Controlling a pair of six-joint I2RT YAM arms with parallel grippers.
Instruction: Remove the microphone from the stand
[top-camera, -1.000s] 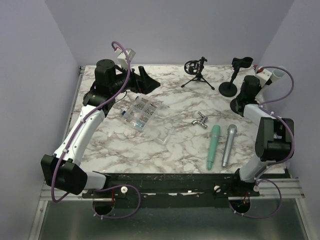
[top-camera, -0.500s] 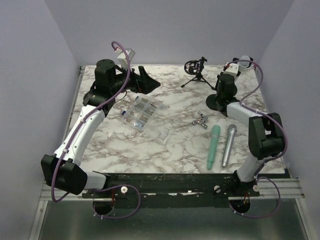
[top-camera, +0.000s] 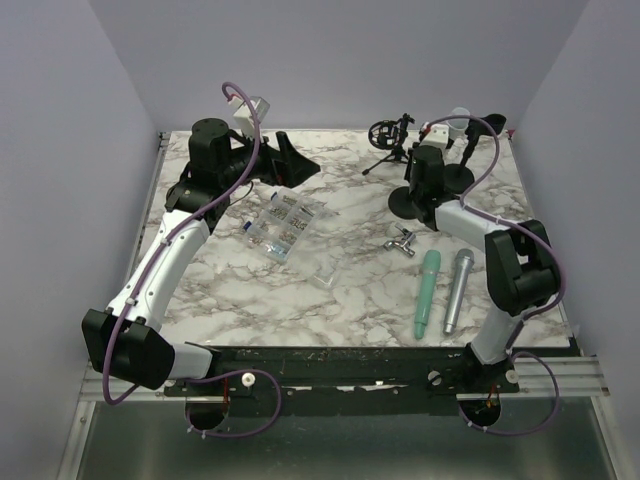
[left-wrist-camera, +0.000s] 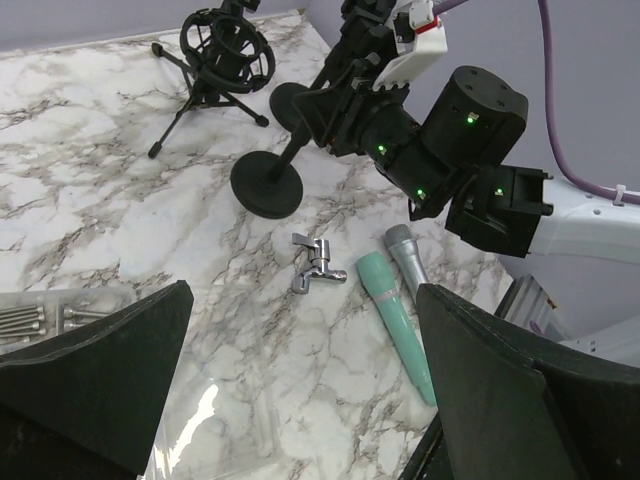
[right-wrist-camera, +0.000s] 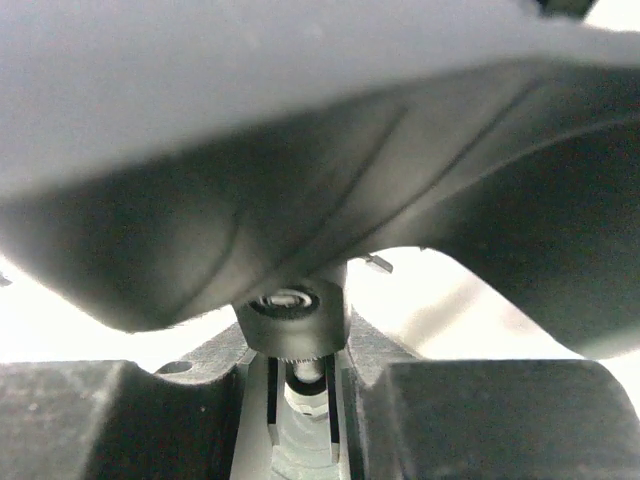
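Observation:
A black round-base stand (top-camera: 408, 205) stands at the back middle of the table, and my right gripper (top-camera: 420, 188) is shut on its pole (left-wrist-camera: 296, 150). Up close in the right wrist view, a black knob of the stand (right-wrist-camera: 292, 325) sits between the fingers (right-wrist-camera: 420, 420). No microphone sits in that stand. A silver microphone (top-camera: 458, 290) and a teal microphone (top-camera: 427, 293) lie side by side on the table at the front right. My left gripper (top-camera: 300, 160) hovers open at the back left, holding nothing.
A second round-base stand (top-camera: 458, 180) with an empty clip stands behind the right gripper. A tripod stand with a shock mount (top-camera: 392, 145) is at the back. A small metal tap (top-camera: 402, 240) and a clear box of screws (top-camera: 280, 222) lie mid-table.
My right arm has swung left from the table's right edge toward the back middle, carrying the round-base stand with it. The left arm has not moved.

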